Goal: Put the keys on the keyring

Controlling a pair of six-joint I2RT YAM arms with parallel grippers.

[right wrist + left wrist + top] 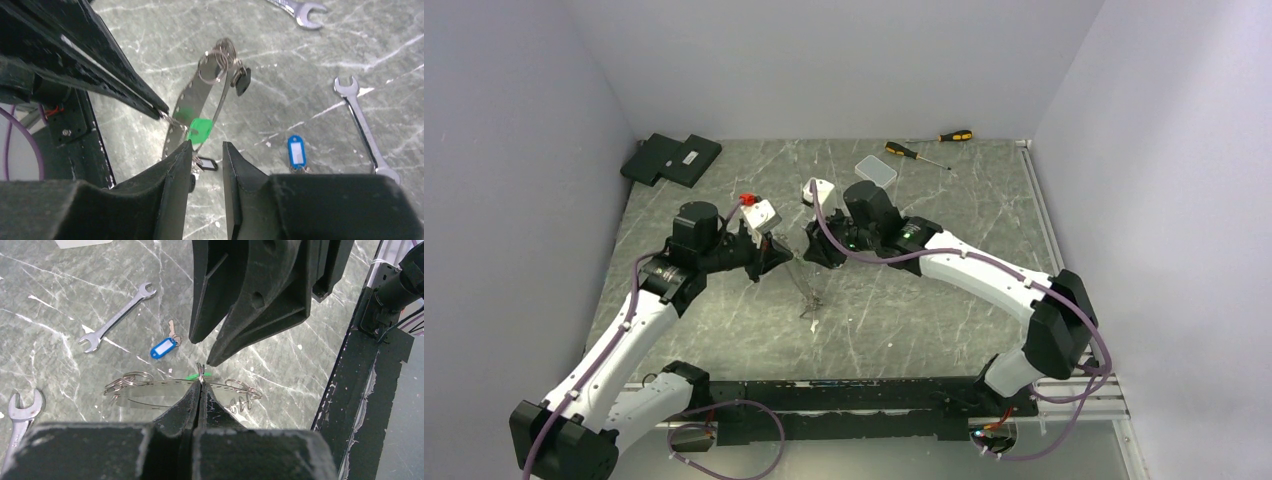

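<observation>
- Pinching the keyring (197,92), your left gripper (200,385) is clenched.
- Your right gripper (206,145) is released, just beside the green-tagged key (201,127).
- The blue-tagged key (296,150) lies on the table (724,320).
- You cannot tell what the clear box (876,170) contains.

A lab test cell: blank walls (824,60) enclose a marbled table (924,320) strewn with spanners (117,317).

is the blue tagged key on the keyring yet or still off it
Off. The blue-tagged key lies on the table, apart from the keyring pinched in the shut left claw.
</observation>
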